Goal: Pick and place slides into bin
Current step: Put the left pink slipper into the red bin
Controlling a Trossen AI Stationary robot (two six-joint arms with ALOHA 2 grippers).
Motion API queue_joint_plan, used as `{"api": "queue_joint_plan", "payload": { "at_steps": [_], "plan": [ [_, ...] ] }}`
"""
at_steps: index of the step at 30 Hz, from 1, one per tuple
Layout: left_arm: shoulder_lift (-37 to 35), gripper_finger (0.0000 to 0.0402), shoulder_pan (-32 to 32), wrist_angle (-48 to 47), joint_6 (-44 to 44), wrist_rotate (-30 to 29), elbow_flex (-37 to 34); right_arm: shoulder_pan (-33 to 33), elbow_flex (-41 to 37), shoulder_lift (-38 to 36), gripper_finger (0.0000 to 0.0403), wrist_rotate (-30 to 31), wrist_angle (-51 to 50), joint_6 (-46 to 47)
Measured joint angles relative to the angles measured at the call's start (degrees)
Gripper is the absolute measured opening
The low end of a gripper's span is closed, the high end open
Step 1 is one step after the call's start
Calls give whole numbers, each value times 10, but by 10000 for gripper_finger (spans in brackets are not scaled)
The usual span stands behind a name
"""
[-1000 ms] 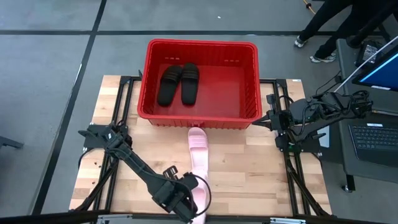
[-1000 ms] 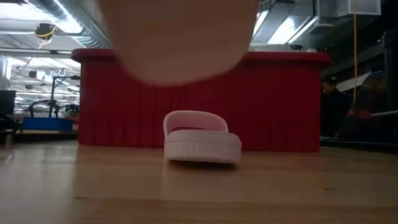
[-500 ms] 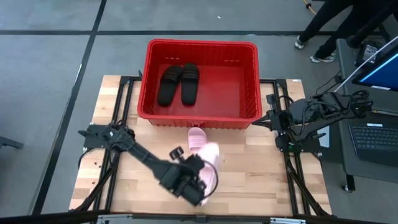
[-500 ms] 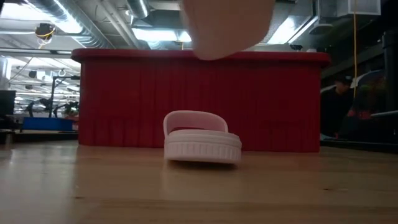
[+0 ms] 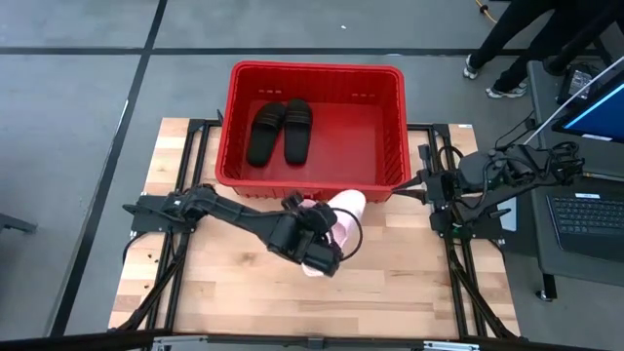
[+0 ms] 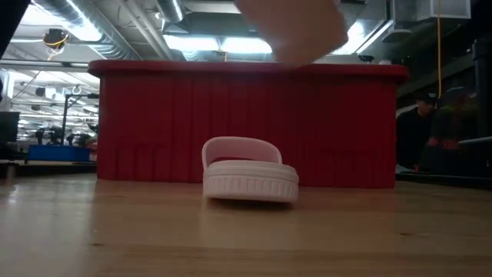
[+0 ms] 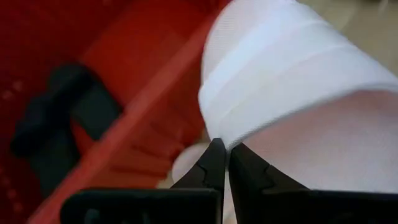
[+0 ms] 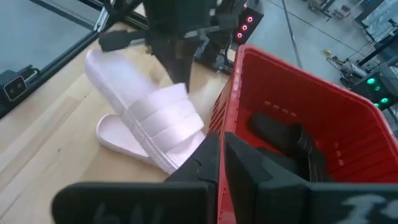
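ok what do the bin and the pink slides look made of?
Bin: glossy red moulded plastic, going by the ribbed, slotted walls. Held pink slide and pink slide on the table: matte, probably soft foam or rubber; one-piece moulded strap, ridged sole edge.

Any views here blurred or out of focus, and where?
Low view: the pale shape at the top edge, the lifted pink slide, is soft and out of focus, while the pink slide on the table and the bin are sharp. Left wrist view: the bin and the black slides are smeared. High view: crisp throughout.
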Motion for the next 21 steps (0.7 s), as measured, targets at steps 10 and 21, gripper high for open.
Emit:
{"api": "queue_joint_plan", "payload": {
  "at_steps": [10, 21],
  "plan": [
    [-53, 2, 2, 65, 100, -112, 0, 0, 0, 0, 25, 6, 34, -18],
    [-61, 3, 64, 66, 197, -248, 0, 0, 0, 10, 26, 97, 223, -61]
  ]
}}
